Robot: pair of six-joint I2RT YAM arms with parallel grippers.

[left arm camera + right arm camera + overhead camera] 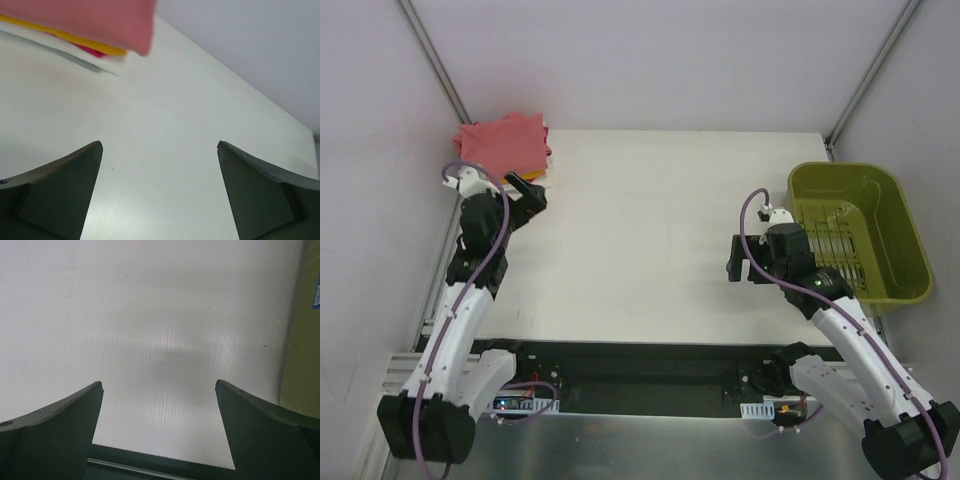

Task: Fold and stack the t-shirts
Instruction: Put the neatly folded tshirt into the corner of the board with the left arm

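A stack of folded t-shirts (504, 143) lies at the table's far left corner, with the salmon-red shirt on top. In the left wrist view the salmon-red shirt (95, 20) lies over orange (95, 46), magenta (90, 51) and white (60, 50) edges. My left gripper (530, 190) is open and empty, just right of the stack's near edge; it also shows in the left wrist view (160, 150). My right gripper (740, 262) is open and empty over bare table, left of the basket; it also shows in the right wrist view (159, 390).
An olive-green plastic basket (898, 232) stands at the table's right edge and looks empty; its wall shows in the right wrist view (302, 340). The white table (650, 230) reaches its near edge just below my right gripper. Grey walls enclose the back and sides.
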